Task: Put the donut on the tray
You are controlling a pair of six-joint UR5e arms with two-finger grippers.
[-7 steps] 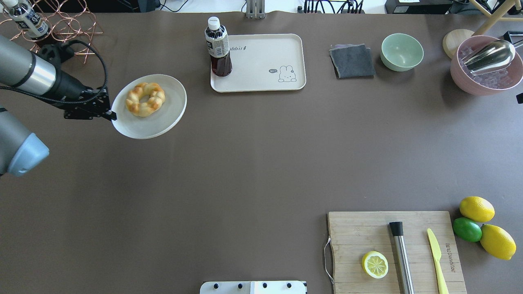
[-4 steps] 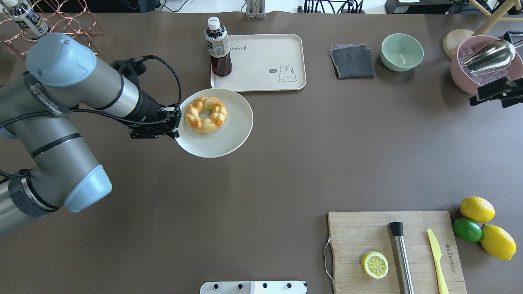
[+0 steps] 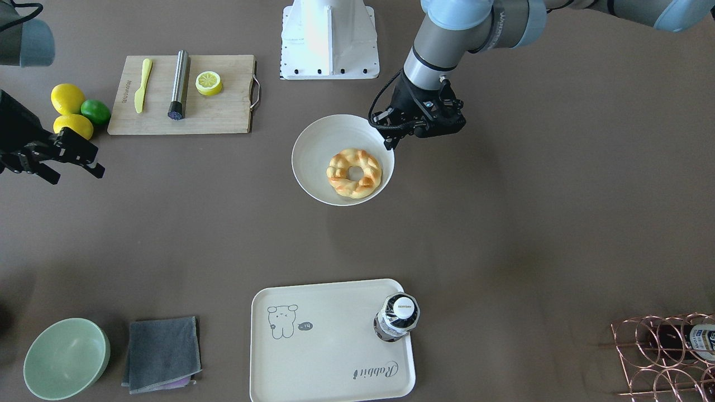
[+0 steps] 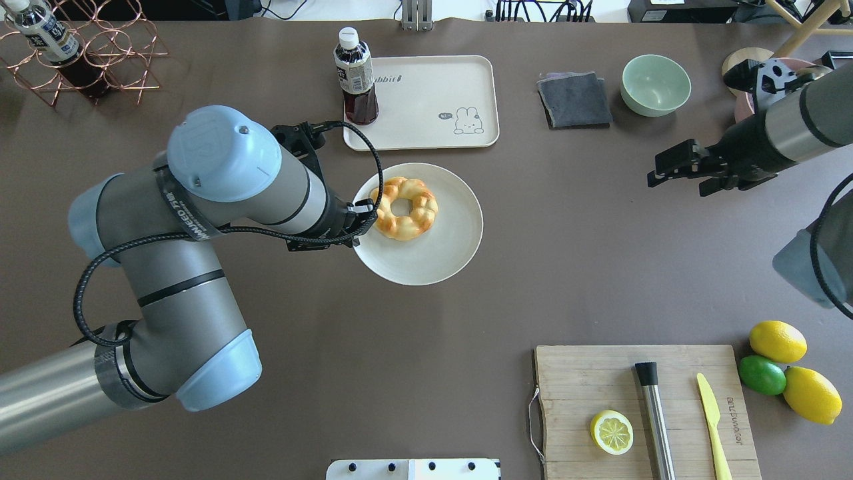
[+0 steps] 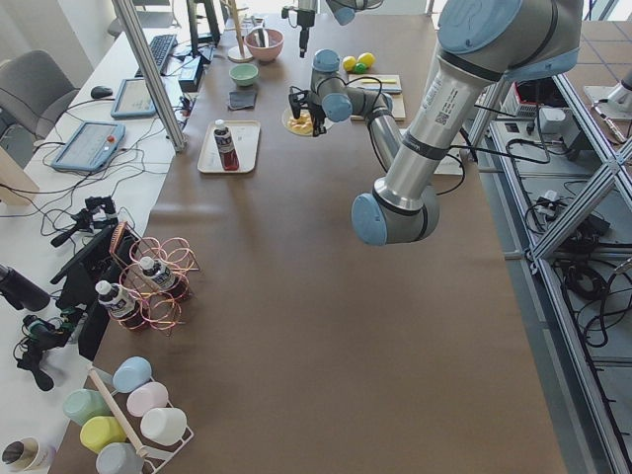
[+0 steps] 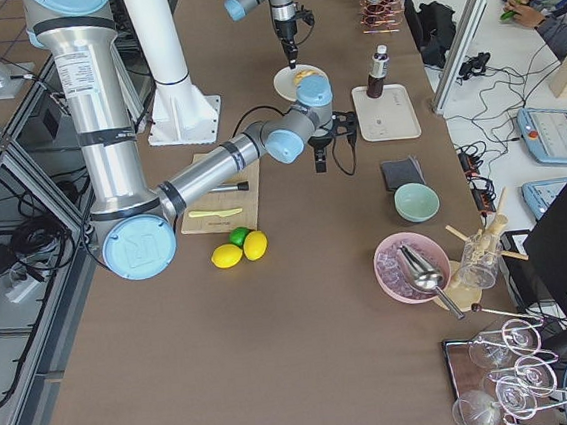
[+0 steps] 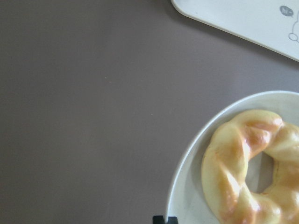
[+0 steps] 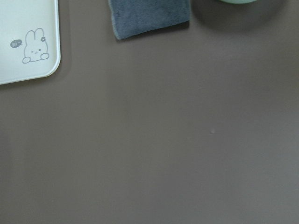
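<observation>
Currently donut point(image 4: 403, 208) lies hole-up on plate point(image 4: 433, 259) clamped at rim by left gripper point(image 4: 360, 225); right gripper point(image 3: 78, 176) spread

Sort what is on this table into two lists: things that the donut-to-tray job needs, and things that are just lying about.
Needed: donut; tray; white plate under the donut; left gripper gripping the plate's rim.

Lying about: bottle standing on the tray; grey cloth; green bowl; cutting board with lemon half; lemons; lime.
</observation>
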